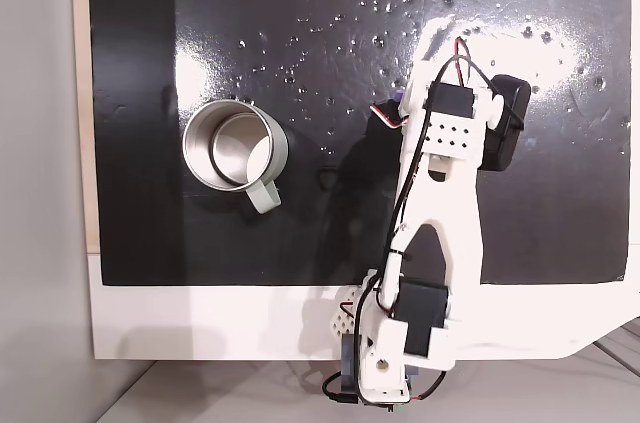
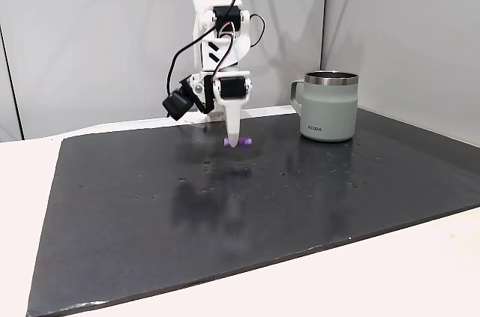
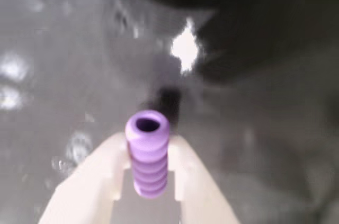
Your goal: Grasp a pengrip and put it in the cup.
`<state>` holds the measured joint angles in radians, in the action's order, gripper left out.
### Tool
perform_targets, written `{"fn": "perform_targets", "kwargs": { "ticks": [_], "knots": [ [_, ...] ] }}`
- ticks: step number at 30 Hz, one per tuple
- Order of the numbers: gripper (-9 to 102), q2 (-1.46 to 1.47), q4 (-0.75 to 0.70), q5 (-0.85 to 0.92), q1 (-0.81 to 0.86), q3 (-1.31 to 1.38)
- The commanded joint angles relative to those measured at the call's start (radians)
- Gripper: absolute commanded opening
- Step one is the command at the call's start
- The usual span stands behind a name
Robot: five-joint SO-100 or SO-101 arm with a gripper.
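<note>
In the wrist view the purple ribbed pengrip [image 3: 149,160] sits between my two white fingertips, its open end pointing away, and my gripper [image 3: 150,149] is shut on it. From the side fixed view the gripper [image 2: 234,142] points straight down at the black mat, with the pengrip [image 2: 247,142] poking out on either side of the finger just above the surface. The steel cup [image 2: 330,107] stands upright to the right, well apart from it. From above, the cup [image 1: 277,148] is left of the arm, and a purple sliver of pengrip [image 1: 400,94] peeks out beside the wrist.
A black glossy mat [image 1: 300,3] covers most of the white table [image 1: 200,323]. The arm's base [image 1: 390,353] sits at the mat's near edge in the top-down fixed view. Open mat lies between the gripper and the cup.
</note>
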<state>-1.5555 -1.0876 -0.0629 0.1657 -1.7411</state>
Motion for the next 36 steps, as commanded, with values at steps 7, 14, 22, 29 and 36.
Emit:
{"fn": "perform_targets", "kwargs": {
  "ticks": [7,14,22,29,36],
  "knots": [
    [0,-0.328,-0.255,-0.038,-0.137,0.152],
    [0,-0.383,-0.373,-0.048,-0.313,0.319],
    [0,-0.279,-0.410,-0.034,-0.528,0.485],
    [0,-0.098,-0.480,-0.011,-0.647,0.643],
    [0,-0.028,-0.535,0.046,-0.752,0.666]
  ]
}}
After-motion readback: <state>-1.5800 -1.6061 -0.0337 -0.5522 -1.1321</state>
